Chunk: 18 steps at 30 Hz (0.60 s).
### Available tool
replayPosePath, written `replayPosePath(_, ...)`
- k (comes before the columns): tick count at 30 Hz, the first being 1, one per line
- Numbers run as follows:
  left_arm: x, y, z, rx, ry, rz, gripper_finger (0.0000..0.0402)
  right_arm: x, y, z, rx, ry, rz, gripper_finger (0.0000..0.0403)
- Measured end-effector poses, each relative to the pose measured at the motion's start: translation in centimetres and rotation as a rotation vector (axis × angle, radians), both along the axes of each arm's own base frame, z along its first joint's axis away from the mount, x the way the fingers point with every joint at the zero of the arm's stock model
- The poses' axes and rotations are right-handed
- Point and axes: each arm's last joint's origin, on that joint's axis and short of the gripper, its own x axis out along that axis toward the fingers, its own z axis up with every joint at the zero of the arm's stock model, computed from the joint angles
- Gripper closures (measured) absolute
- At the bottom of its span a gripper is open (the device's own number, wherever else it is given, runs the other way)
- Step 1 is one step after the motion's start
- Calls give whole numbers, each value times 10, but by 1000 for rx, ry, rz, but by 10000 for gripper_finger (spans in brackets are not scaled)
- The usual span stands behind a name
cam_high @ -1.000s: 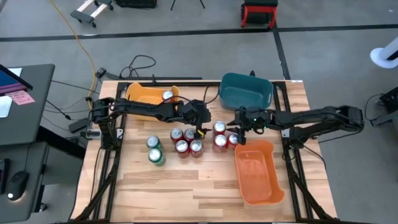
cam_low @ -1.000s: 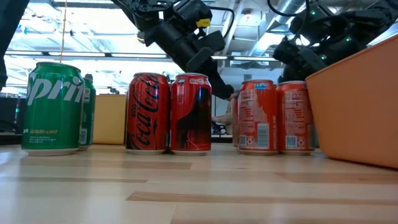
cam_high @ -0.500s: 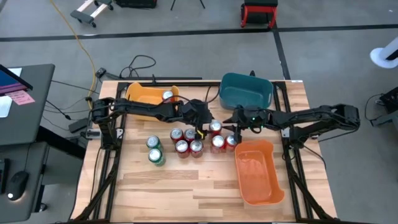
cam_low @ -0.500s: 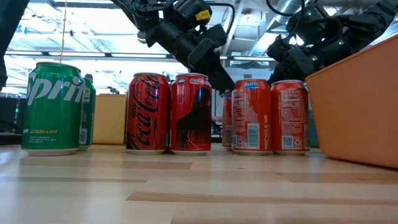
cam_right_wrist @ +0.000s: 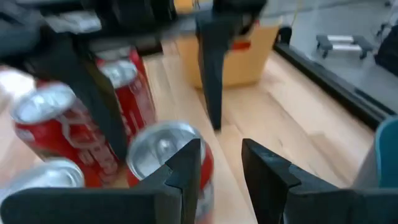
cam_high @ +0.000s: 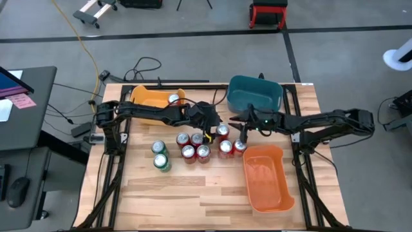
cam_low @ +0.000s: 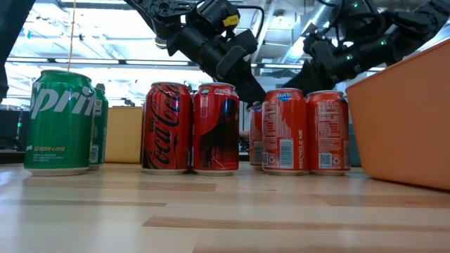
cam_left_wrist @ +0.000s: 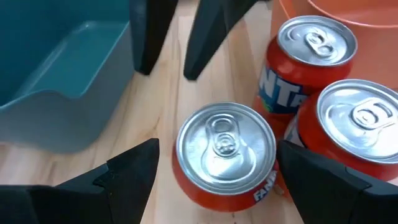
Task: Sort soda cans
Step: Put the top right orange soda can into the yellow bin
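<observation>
Three orange-red soda cans (cam_high: 225,147) stand grouped at mid-table, by the orange bin. Left of them are several red cans (cam_high: 193,145), and two green cans (cam_high: 161,156) stand further left. My left gripper (cam_left_wrist: 217,146) is open, with one finger on either side of the top of the far orange-red can (cam_left_wrist: 225,149); I see no touch. My right gripper (cam_right_wrist: 221,155) hovers just right of that can (cam_right_wrist: 161,149), above the table. Its fingers are a narrow gap apart with nothing between them.
A yellow bin (cam_high: 154,98) at the far left holds one can (cam_high: 172,99). A teal bin (cam_high: 254,93) stands at the far middle. An orange bin (cam_high: 267,177) lies near right, close beside the orange-red cans. Bare wood lies along the near edge.
The three orange-red cans have slid a little toward the table's left, with my right gripper beside them. That gripper has then tipped its fingers upward and risen slightly off the cans. My left gripper has stayed open over the far can.
</observation>
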Motion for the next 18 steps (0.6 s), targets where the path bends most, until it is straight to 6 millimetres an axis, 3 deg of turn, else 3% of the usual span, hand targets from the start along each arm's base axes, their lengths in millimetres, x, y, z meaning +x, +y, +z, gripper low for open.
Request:
replayPosePath(4, 0, 0, -1, -8, 5, 4, 83, -4, 1, 8, -6, -33, 0, 264)
replayPosePath(13, 17, 2, -31, -17, -4, -14, 83, -9, 6, 14, 5, -40, 17, 264)
replayPosePath(18, 20, 3, -32, -5, -40, -35, 83, -10, 8, 12, 9, -17, 23, 264)
